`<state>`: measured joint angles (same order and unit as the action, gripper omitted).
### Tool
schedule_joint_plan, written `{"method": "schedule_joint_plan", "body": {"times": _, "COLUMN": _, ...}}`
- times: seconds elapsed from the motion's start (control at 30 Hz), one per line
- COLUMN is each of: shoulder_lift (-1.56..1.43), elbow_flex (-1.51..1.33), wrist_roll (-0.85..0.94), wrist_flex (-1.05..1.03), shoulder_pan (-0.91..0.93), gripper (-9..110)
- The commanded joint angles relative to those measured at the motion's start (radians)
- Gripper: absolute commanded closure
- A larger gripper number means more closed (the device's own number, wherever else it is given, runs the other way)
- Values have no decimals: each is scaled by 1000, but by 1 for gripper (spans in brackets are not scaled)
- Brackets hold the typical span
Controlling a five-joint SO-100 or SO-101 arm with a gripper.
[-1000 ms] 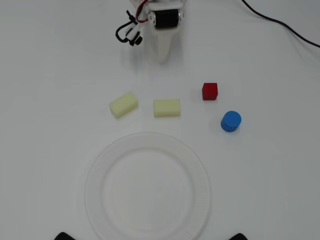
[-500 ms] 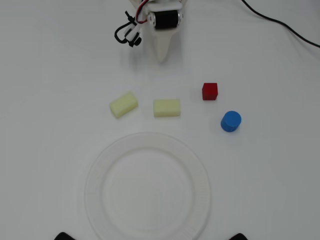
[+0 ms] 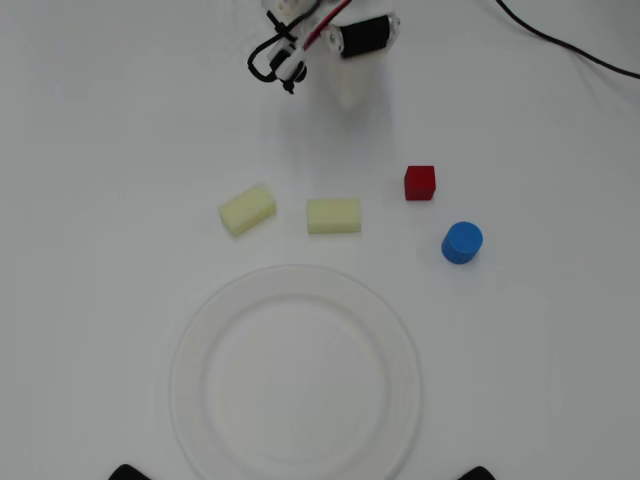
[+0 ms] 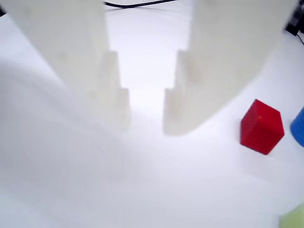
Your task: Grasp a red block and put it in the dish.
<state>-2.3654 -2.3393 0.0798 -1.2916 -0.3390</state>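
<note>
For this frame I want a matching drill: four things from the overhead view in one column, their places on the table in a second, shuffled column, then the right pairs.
Things:
1. red block
2. dish
3. blue cylinder
4. gripper

Places, overhead view:
A. lower middle, the largest thing on the table
B. top edge, above the yellow blocks, nothing between its fingers
C. right of the two yellow blocks, level with them
D. farthest right, just below the red block

Pairs: 1-C, 2-A, 3-D, 4-B

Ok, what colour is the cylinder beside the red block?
Blue; the cylinder shows best in the overhead view.
</note>
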Motion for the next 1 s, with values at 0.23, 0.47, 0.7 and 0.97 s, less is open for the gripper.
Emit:
{"method": "schedule_joint_plan", "body": {"times": 0.23, "shoulder_lift": 416, "elbow_flex": 314, "wrist_roll": -51, "wrist_flex": 0, "shoulder_pan": -198, "gripper": 77}}
{"method": "schedule_joint_plan", "body": {"times": 0.47, "shoulder_lift": 554, "elbow_flex": 367, "wrist_roll": -80, "wrist_flex": 64, "shoulder_pan": -259, "gripper": 73}}
{"method": "schedule_joint_plan", "body": {"times": 0.7, "shoulder_lift": 647, "elbow_flex": 370, "wrist_roll": -78, "wrist_flex": 169, "shoulder_pan": -252, "gripper": 71}}
{"method": "schedule_joint_plan", "body": {"times": 0.97, "shoulder_lift": 782, "elbow_flex": 449, "wrist_roll": -87, "wrist_flex": 209, "shoulder_pan": -221, "gripper": 71}}
